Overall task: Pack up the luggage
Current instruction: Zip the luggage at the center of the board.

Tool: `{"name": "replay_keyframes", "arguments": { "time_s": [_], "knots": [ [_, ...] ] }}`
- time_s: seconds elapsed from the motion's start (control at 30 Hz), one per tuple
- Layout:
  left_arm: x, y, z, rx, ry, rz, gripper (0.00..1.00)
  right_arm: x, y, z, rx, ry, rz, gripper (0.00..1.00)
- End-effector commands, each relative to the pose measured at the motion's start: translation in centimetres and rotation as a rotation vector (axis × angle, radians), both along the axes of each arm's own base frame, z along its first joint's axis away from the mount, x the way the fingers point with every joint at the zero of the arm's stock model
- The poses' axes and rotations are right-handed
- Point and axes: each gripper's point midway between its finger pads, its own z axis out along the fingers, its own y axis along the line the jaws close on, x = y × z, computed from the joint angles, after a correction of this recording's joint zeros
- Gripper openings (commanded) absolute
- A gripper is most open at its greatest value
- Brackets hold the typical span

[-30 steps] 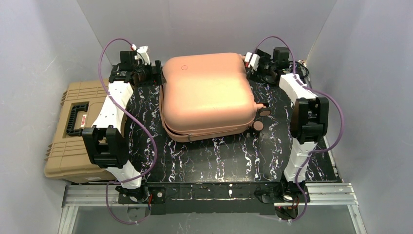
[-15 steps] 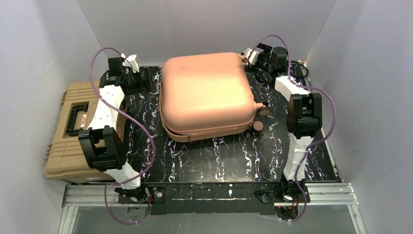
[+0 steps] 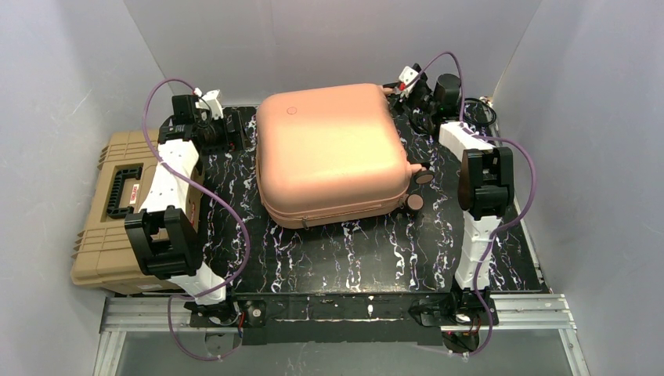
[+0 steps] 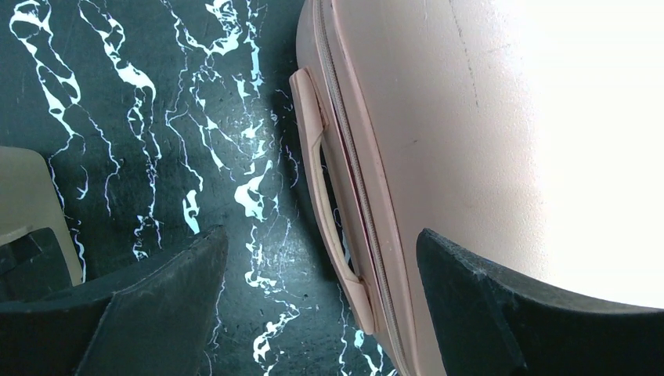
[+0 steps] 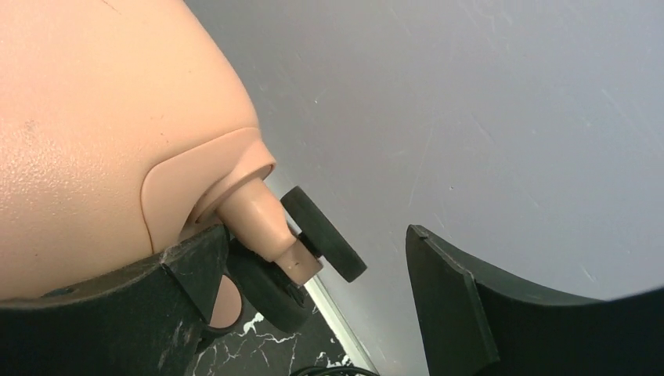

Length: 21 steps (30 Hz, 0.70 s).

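Note:
The luggage (image 3: 333, 149), a peach-pink hard-shell suitcase, lies flat and closed on the black marbled table (image 3: 352, 258). My left gripper (image 3: 244, 135) hovers open at its far left side. In the left wrist view the suitcase's side handle (image 4: 329, 204) and zipper seam run between my left gripper's (image 4: 321, 305) spread fingers, and the right finger (image 4: 501, 313) overlaps the shell (image 4: 485, 117). My right gripper (image 3: 397, 92) is at the far right corner. In the right wrist view a black wheel (image 5: 325, 235) on its peach stem sits between my right gripper's (image 5: 313, 290) open fingers, untouched on the right side.
A tan ribbed toolbox (image 3: 110, 211) with a black handle sits at the left table edge beside the left arm. Grey walls (image 5: 485, 117) close in behind and on both sides. Two more wheels (image 3: 419, 188) stick out at the suitcase's right. Purple cables loop over both arms.
My left gripper has backed off leftward from the suitcase's side. My right gripper has moved farther back toward the wall at the far right corner. The suitcase has shifted slightly left.

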Motion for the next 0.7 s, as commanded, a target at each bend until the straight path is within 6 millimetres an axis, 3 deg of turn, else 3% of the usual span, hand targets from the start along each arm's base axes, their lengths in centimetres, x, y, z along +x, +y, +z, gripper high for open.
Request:
{"name": "replay_keyframes", "arguments": {
  "time_s": [0.0, 0.2, 0.3, 0.67],
  "knots": [
    [-1.3, -0.5, 1.4, -0.011, -0.027, -0.021, 0.89, -0.6, 3.0, 4.9, 0.087, -0.102, 0.072, 0.9],
    [-1.2, -0.5, 1.7, -0.014, -0.032, -0.017, 0.89, 0.6, 2.0, 8.4, 0.198, -0.107, -0.024, 0.88],
    [-1.2, -0.5, 1.9, -0.016, -0.037, -0.016, 0.89, 0.7, 2.2, 9.2, 0.23, -0.089, -0.025, 0.88],
    [-1.6, -0.6, 2.5, -0.016, -0.055, -0.017, 0.89, -1.2, 3.0, 12.2, 0.342, -0.017, 0.001, 0.85]
  ]
}}
